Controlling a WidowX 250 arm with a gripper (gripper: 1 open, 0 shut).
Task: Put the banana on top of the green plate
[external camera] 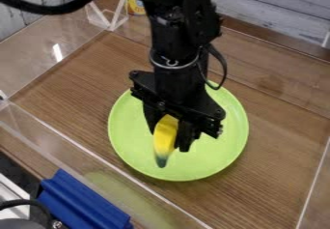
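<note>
The banana [164, 141] is clamped between the black fingers [169, 142], which are pointed straight down. Its greenish tip is seen below them, over the near part of the plate [226, 146]. The plate is set directly beneath the fingers on the wooden bench [77, 88].

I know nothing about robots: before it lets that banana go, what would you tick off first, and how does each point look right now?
1. Claw shut on the banana: ok.
2. Banana over the green plate, inside its rim: ok.
3. Banana's greenish tip touching the plate: cannot tell, the tip looks very near the surface.
4. Plate lying flat on the wooden table: ok.
5. Bare plate around the banana to lie on: ok.
</note>
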